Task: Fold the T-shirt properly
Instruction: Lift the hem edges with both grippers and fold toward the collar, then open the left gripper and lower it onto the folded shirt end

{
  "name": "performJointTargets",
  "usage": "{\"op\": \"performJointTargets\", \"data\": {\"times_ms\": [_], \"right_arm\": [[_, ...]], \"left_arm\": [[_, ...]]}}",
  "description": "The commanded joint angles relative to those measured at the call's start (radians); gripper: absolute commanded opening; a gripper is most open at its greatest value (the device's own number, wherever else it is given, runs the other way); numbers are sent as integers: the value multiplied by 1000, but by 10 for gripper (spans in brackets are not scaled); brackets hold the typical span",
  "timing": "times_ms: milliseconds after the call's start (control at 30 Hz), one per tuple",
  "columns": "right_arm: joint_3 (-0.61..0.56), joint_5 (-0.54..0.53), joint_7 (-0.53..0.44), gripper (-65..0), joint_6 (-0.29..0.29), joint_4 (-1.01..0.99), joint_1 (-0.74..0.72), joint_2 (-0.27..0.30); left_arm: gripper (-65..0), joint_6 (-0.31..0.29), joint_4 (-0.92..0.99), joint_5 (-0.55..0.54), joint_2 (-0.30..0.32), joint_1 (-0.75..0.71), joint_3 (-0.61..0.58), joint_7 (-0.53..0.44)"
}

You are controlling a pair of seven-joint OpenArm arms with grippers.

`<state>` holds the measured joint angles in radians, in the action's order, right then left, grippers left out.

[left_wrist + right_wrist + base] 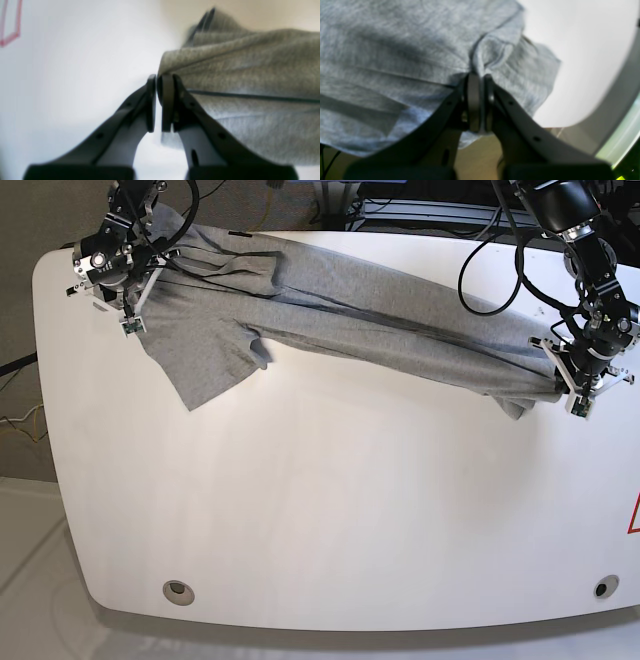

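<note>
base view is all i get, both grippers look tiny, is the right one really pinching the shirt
Observer: Yes. In the right wrist view the right gripper is shut on a bunched fold of the T-shirt.
Operator: and the left one
Observer: The left gripper is shut at the shirt's edge; the left wrist view shows cloth between the pads.
Operator: any lettering visible up close
Observer: None; both wrist views show plain grey fabric.

No legible text anywhere.
</note>
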<state>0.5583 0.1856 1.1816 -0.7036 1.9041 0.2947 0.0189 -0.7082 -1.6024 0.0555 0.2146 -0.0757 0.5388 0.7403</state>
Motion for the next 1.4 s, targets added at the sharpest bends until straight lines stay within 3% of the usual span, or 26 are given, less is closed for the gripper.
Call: {"op": "performJointTargets", "data": {"times_ms": [0,767,867,967,1100,1167,1267,1367], "right_arm": [[6,22,-1,-637,5,-18,-10,10],[6,24,-1,-634,5,-70,-30,10],[6,24,-1,-608,5,-70,-30,11],[6,24,-1,-522,5,-70,-28,11],[6,24,-1,-325,5,-70,-24,11],[6,24,-1,-272,5,-68,-24,11],[6,24,-1,-277,5,-68,-24,11],[6,24,-1,-288,5,-59,-24,13]], "left_arm": [[-621,10,20,5,18,4,8,-11],[-619,10,90,5,19,14,63,-71],[-610,10,66,7,22,37,74,-71],[-537,10,32,7,22,43,94,-69],[-322,10,-14,7,21,46,143,-69],[-226,10,-31,7,21,47,160,-72],[-130,10,-54,7,19,47,163,-72],[-131,10,-75,7,19,47,163,-72]]}}
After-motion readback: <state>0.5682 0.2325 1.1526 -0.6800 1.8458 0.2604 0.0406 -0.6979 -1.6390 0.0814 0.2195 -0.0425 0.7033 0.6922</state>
